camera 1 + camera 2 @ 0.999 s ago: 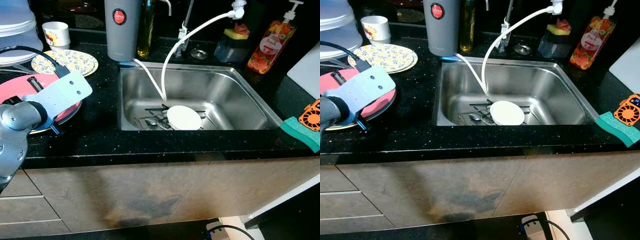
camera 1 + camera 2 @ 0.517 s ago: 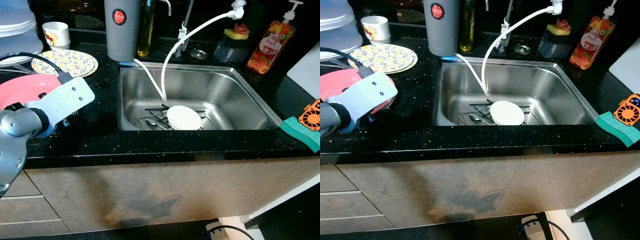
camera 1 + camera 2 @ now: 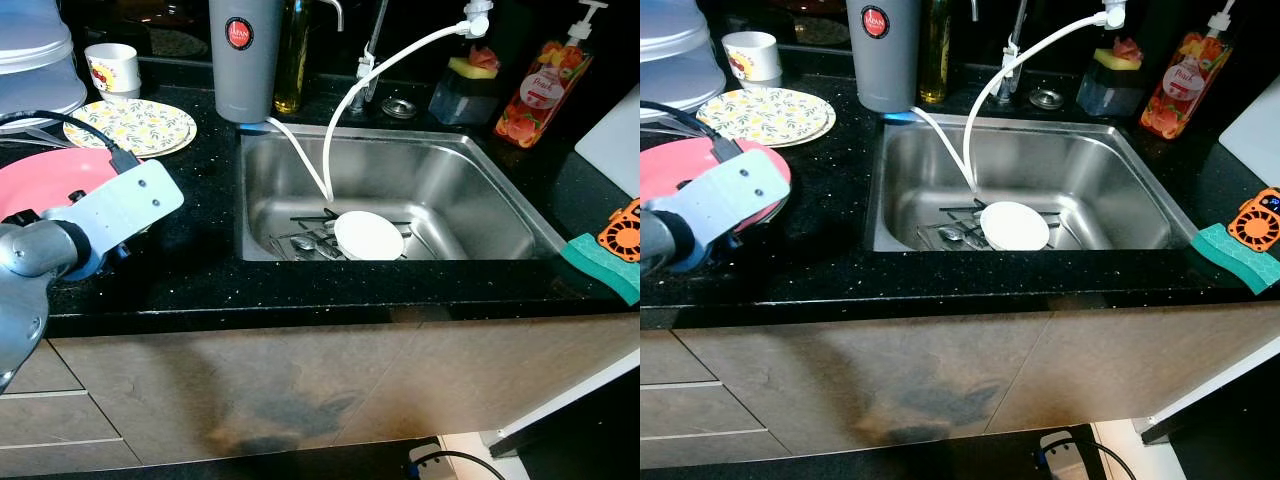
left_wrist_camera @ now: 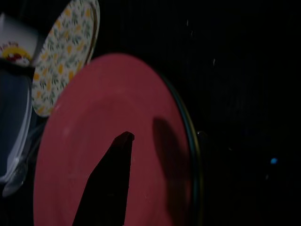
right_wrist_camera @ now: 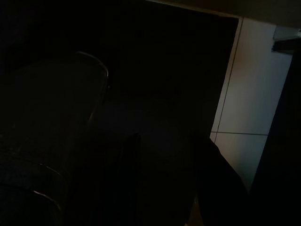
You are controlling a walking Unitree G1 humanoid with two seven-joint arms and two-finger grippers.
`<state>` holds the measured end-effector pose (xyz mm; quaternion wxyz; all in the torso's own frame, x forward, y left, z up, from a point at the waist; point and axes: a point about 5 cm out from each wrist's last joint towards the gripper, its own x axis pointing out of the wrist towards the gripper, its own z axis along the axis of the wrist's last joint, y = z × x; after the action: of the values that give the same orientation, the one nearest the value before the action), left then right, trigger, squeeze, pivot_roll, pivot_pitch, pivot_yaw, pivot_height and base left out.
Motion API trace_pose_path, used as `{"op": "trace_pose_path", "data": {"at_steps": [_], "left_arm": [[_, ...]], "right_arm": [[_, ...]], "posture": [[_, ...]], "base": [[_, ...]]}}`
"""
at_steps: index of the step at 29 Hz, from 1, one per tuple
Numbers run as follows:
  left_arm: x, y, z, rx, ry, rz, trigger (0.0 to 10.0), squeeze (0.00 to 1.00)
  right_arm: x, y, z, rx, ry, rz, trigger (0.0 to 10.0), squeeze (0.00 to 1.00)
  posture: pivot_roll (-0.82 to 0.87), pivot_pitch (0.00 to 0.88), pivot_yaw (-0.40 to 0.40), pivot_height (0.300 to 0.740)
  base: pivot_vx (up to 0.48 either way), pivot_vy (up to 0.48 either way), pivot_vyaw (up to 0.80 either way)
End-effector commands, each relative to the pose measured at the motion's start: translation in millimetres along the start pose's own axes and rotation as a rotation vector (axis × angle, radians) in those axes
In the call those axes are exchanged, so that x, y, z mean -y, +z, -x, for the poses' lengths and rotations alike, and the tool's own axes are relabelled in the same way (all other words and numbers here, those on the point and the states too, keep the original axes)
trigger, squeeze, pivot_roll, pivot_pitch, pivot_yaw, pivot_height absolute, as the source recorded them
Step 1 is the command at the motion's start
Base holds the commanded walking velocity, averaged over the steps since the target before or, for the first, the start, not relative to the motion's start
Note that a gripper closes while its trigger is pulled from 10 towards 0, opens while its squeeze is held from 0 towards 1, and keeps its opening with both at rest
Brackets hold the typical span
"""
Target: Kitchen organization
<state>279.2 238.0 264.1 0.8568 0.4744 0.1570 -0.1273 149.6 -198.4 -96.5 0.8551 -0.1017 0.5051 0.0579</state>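
Observation:
A pink plate (image 3: 45,178) is at the left end of the black counter (image 3: 200,270), partly under my left arm's pale wrist block (image 3: 120,205). In the left wrist view one black finger (image 4: 113,179) lies over the pink plate (image 4: 94,117) and the other is just outside its rim, so my left gripper (image 4: 126,139) is open around the plate's near rim. A yellow flowered plate (image 3: 130,125) and a white mug (image 3: 111,67) stand behind it. My right gripper (image 5: 169,188) hangs idle in the dark above pale floor tiles.
The steel sink (image 3: 480,190) holds a white dish (image 3: 368,235), some cutlery (image 3: 305,242) and a white hose (image 3: 345,100). A grey jug (image 3: 243,55) stands at its back left, a soap bottle (image 3: 542,90) at the back right, and a green sponge (image 3: 600,262) at the right.
My left arm drew back a little toward the counter's left front, and the pink plate stayed where it was. The yellow-rimmed plate seen under it a second ago still shows at the edge.

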Motion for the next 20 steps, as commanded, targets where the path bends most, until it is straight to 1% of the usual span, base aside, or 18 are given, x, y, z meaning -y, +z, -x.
{"op": "trace_pose_path", "data": {"at_steps": [1, 2, 4, 6, 7, 8, 13, 15, 18, 19, 20], "left_arm": [[-0.6, -6.2, 0.2, -0.040, -0.001, -0.027, 6.4, 0.00], [-0.5, -7.3, 0.1, -0.045, -0.001, -0.027, 5.8, 0.00], [-0.5, -7.9, 0.1, -0.048, 0.000, -0.028, 5.8, 0.00], [-0.5, -9.7, -0.3, -0.055, 0.001, -0.027, 3.0, 0.00], [-0.5, -9.7, -0.3, -0.055, 0.001, -0.027, 3.0, 0.00], [-0.4, -11.2, -0.6, -0.063, 0.003, -0.025, 0.0, 0.00], [-0.6, -12.0, -1.6, -0.061, 0.013, -0.030, 0.0, 0.00], [-3.6, -7.0, -2.3, -0.031, 0.040, -0.028, 0.0, 0.00], [-16.0, 9.3, -4.5, 0.076, 0.144, -0.034, 0.0, 0.00], [-16.0, 9.3, -4.5, 0.076, 0.144, -0.034, 0.0, 0.00], [-19.9, 14.6, -5.3, 0.109, 0.184, -0.044, 0.0, 0.00]], "right_arm": [[1.0, -6.5, 1.1, -0.025, -0.002, 0.003, 10.0, 0.00], [0.9, -6.5, 1.1, -0.024, -0.002, 0.002, 10.0, 0.00], [0.8, -6.5, 1.0, -0.024, -0.002, 0.002, 10.0, 0.00], [0.6, -6.5, 1.0, -0.024, -0.001, 0.003, 10.0, 0.00], [0.6, -6.5, 1.0, -0.024, -0.001, 0.003, 10.0, 0.00], [0.5, -6.5, 1.0, -0.024, -0.001, 0.003, 10.0, 0.00], [0.8, -6.1, 1.0, -0.023, -0.002, 0.004, 10.0, 0.00], [1.0, -5.8, 0.9, -0.023, -0.002, 0.005, 10.0, 0.00], [1.4, -5.5, 0.9, -0.023, -0.002, 0.007, 10.0, 0.00], [1.4, -5.5, 0.9, -0.023, -0.002, 0.007, 10.0, 0.00], [1.6, -5.4, 0.9, -0.022, -0.002, 0.007, 10.0, 0.00]], "posture": [[0.21, 0.054, -0.108, 0.740], [0.21, 0.054, -0.108, 0.740], [0.21, 0.054, -0.108, 0.740], [0.21, 0.054, -0.108, 0.740], [0.21, 0.054, -0.108, 0.740], [0.21, 0.054, -0.108, 0.740], [0.21, 0.055, -0.111, 0.740], [0.21, 0.055, -0.111, 0.740], [0.21, 0.054, -0.114, 0.740], [0.21, 0.054, -0.114, 0.740], [0.21, 0.054, -0.114, 0.740]], "base": [[0.000, 0.000, 0.00], [0.000, 0.000, 0.00], [0.000, 0.000, 0.00], [0.000, 0.000, 0.00], [0.000, 0.000, 0.00], [0.000, 0.000, 0.00], [0.000, 0.000, 0.00], [0.000, 0.000, 0.00], [0.000, 0.000, 0.00], [0.000, 0.000, 0.00], [0.000, 0.000, 0.00]]}}
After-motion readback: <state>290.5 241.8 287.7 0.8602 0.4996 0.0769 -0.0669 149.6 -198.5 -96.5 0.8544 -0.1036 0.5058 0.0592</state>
